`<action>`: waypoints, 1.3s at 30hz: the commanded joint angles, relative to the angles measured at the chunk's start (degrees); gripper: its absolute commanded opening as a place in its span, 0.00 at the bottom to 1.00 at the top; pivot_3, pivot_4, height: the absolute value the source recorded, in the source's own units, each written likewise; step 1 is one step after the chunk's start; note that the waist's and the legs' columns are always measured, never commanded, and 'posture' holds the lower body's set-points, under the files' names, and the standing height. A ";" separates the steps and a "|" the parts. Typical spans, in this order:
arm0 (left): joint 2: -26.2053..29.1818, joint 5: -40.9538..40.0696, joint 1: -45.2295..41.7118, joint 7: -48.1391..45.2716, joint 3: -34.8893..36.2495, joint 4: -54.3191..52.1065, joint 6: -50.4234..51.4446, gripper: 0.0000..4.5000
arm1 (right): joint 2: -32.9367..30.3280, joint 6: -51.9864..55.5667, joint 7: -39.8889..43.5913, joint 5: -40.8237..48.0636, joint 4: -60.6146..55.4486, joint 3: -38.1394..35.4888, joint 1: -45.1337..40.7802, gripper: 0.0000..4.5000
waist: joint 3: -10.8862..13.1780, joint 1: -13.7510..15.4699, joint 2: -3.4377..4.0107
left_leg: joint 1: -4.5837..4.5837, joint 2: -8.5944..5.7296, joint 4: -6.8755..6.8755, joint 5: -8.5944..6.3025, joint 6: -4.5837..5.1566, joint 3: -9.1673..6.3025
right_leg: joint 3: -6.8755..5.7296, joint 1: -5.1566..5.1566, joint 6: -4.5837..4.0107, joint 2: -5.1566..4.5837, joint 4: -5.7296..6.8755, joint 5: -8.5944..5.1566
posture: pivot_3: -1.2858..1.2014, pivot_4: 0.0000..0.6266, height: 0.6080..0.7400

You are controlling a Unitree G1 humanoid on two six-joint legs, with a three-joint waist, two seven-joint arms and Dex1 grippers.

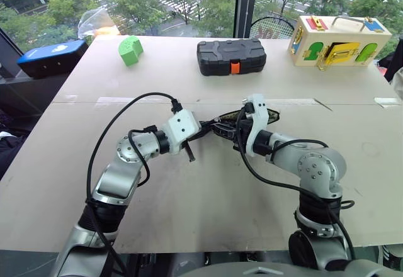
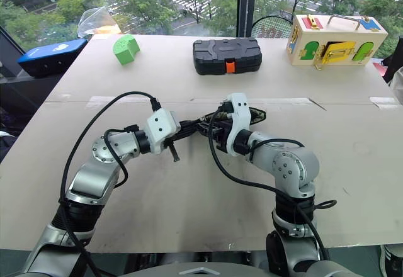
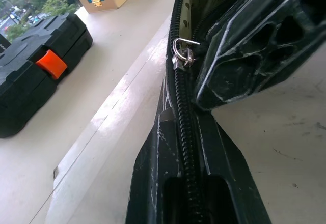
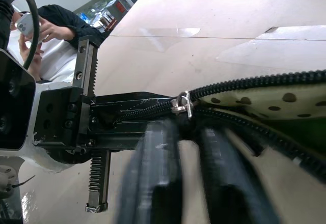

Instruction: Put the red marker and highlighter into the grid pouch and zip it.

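Desk (image 1: pixel 208 195) by window | your L gripper (image 3: pixel 188 147) clamps grid pouch (image 2: pixel 242 116) zip end | R gripper (image 4: pixel 191 132) closed just beside zipper pull (image 4: pixel 182 104), pouch part-open

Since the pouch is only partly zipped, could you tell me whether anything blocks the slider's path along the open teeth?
Nothing visible does. The left claw is shut on the zipped end of the pouch, and the right claw sits at the slider. Beyond it the open teeth look clear, the dotted lining showing between them.
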 commanded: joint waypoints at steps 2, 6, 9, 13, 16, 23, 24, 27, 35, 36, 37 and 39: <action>0.37 -0.76 -0.23 -0.06 0.85 -2.34 -0.78 0.00 | -0.07 -0.42 -0.55 1.95 -2.71 -0.39 0.16 0.01 | 0.00 -0.01 0.00 | 0.00 0.00 -0.01 0.00 0.00 0.00 | 0.00 0.00 0.00 0.00 0.00 0.00 | 0.52 0.24 1.00; 0.68 -0.27 -0.05 -0.21 0.65 -2.06 -1.77 0.00 | -0.76 -0.01 -1.22 3.01 -3.77 -1.14 0.40 0.01 | 0.00 0.00 0.01 | 0.00 0.00 -0.02 0.00 0.00 0.00 | 0.00 0.00 0.00 0.00 -0.01 0.00 | 0.52 0.24 1.00; 0.80 0.06 0.00 -0.13 0.49 -1.62 -2.38 0.00 | -1.22 0.57 -1.84 4.03 -4.84 -1.93 0.63 0.01 | 0.00 0.00 0.00 | 0.00 0.00 -0.02 0.00 0.00 0.00 | 0.01 0.00 0.00 -0.01 -0.02 0.00 | 0.52 0.24 1.00; 0.77 0.74 -0.10 0.46 0.45 -0.68 -2.86 0.00 | -2.00 2.46 -3.38 5.65 -7.81 -4.64 1.43 0.01 | 0.00 0.04 0.00 | 0.00 0.01 -0.03 0.00 0.00 -0.01 | 0.01 0.00 0.00 -0.01 -0.04 0.00 | 0.52 0.24 1.00; 0.73 1.04 -0.01 0.84 0.38 -0.40 -3.00 0.00 | -3.25 4.56 -4.50 7.00 -10.51 -7.26 2.13 0.01 | 0.00 0.03 0.00 | -0.01 0.01 -0.05 0.00 0.00 -0.01 | 0.03 0.00 0.00 -0.01 -0.06 0.00 | 0.52 0.24 1.00; 0.74 2.21 -0.15 1.27 0.04 0.46 -3.86 0.00 | -8.63 10.13 -6.23 8.93 -14.70 -15.97 2.33 0.01 | 0.01 0.08 0.01 | -0.01 0.01 -0.06 0.00 0.00 -0.01 | 0.03 0.00 0.00 -0.01 -0.08 0.00 | 0.52 0.24 1.00; 0.73 2.41 -0.20 1.38 0.07 0.64 -4.00 0.00 | -9.96 10.83 -6.34 8.84 -14.98 -17.65 2.16 0.01 | 0.00 0.10 0.01 | -0.01 0.01 -0.06 0.00 0.00 -0.02 | 0.03 0.00 0.00 -0.01 -0.08 0.00 | 0.52 0.24 1.00; 0.74 2.88 -0.29 1.61 0.07 1.09 -4.50 0.00 | -16.57 12.63 -5.99 7.98 -14.72 -22.87 2.14 0.01 | 0.01 0.20 0.01 | -0.02 -0.01 -0.06 -0.01 0.01 -0.01 | 0.03 0.01 0.00 -0.02 -0.11 0.00 | 0.52 0.24 1.00; 0.93 7.87 -1.76 3.11 -3.10 4.97 -11.10 0.00 | -31.22 10.04 0.76 8.27 -14.63 -20.78 8.45 0.01 | 0.02 0.19 0.03 | -0.02 0.00 -0.18 -0.02 0.04 -0.04 | 0.20 0.01 -0.01 0.02 -0.21 -0.01 | 0.52 0.24 1.00; 1.08 8.61 -2.25 2.63 -4.04 5.96 -12.79 0.00 | -32.18 8.53 1.82 8.10 -14.61 -19.32 9.79 0.01 | 0.02 0.16 0.03 | -0.02 0.00 -0.19 -0.04 0.07 -0.04 | 0.20 0.01 -0.01 0.02 -0.22 -0.01 | 0.52 0.24 1.00; 1.19 9.08 -2.65 2.07 -4.73 6.83 -14.19 0.00 | -33.18 6.81 2.65 7.61 -14.42 -18.01 11.05 0.01 | 0.02 0.17 0.02 | -0.02 0.00 -0.19 -0.11 0.19 -0.03 | 0.22 0.01 -0.01 0.02 -0.23 -0.01 | 0.52 0.24 1.00; 1.40 8.54 -3.14 0.43 -5.19 8.32 -17.01 0.08 | -36.77 1.78 5.54 5.85 -14.37 -15.02 14.73 0.14 | 0.02 0.20 0.03 | -0.02 0.00 -0.18 -0.15 0.27 -0.02 | 0.24 0.01 -0.01 0.02 -0.25 0.00 | 0.52 0.24 1.00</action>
